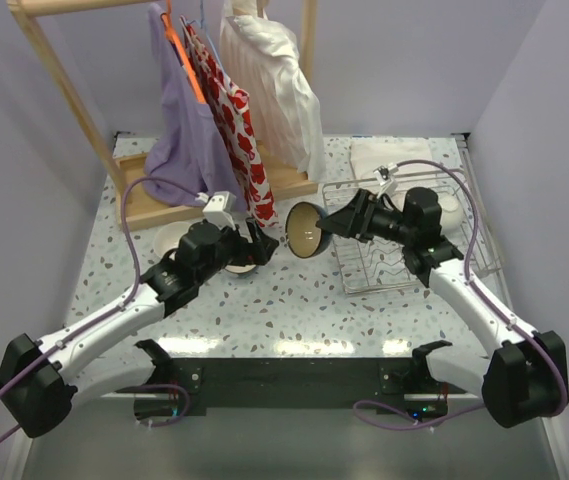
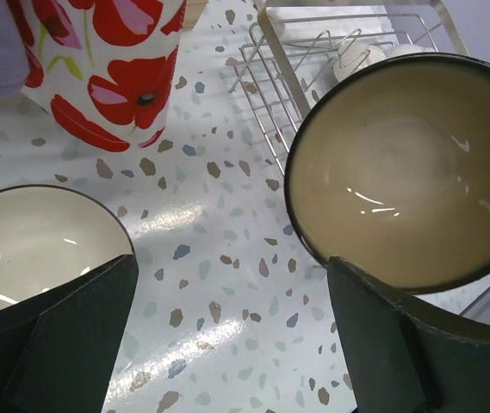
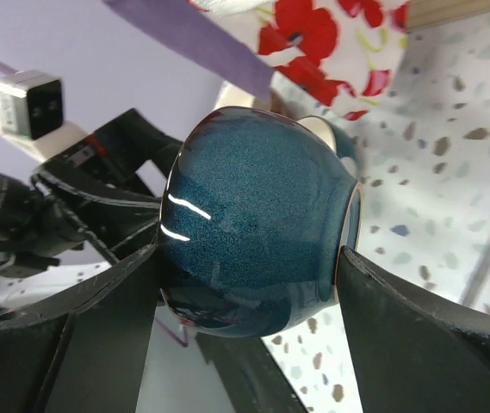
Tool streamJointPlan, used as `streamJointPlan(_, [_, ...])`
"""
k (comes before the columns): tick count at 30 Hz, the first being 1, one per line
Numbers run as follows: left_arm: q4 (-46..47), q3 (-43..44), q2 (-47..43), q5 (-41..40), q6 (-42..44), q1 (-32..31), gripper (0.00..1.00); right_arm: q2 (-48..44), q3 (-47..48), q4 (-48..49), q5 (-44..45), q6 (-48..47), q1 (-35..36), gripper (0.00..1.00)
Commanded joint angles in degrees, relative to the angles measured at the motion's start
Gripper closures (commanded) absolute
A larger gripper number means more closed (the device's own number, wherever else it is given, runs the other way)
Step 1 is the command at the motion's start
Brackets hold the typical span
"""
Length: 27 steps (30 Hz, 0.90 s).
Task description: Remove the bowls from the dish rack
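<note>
My right gripper [image 1: 329,225] is shut on a teal-blue bowl [image 1: 306,230] with a cream inside. It holds the bowl tipped on its side above the table, left of the dish rack [image 1: 404,250]. In the right wrist view the fingers [image 3: 400,327] clamp the bowl [image 3: 253,232] across rim and base. My left gripper [image 1: 264,243] is open and empty, close to that bowl [image 2: 400,172]. A second dark-rimmed bowl [image 2: 29,249] with a white inside sits on the table beside it. A white bowl [image 1: 451,210] stands in the rack [image 2: 313,60].
A wooden clothes rail [image 1: 164,195] with purple, red-poppy [image 1: 239,120] and white garments stands at the back left, its fabric hanging near both grippers. Another pale bowl [image 1: 169,240] sits on the table at the left. A folded white cloth [image 1: 384,155] lies behind the rack.
</note>
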Motion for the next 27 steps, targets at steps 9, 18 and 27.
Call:
streamJointPlan(9, [7.02,2.78,4.49,-2.59,-7.59,-2.14,0.16,1.47,-4.52,26.59,-4.81,14.36,5.48,1.0])
streamJointPlan(18, [5.7,1.03,3.53,-6.72,-12.6,-2.58,0.59,1.47,-5.14,28.27,-5.52,15.15,5.57,1.0])
streamJointPlan(27, [5.79,0.67,2.56,-7.24,-11.82,-2.75,1.0,0.95,-5.23,24.68,-5.26,12.18,5.57,0.63])
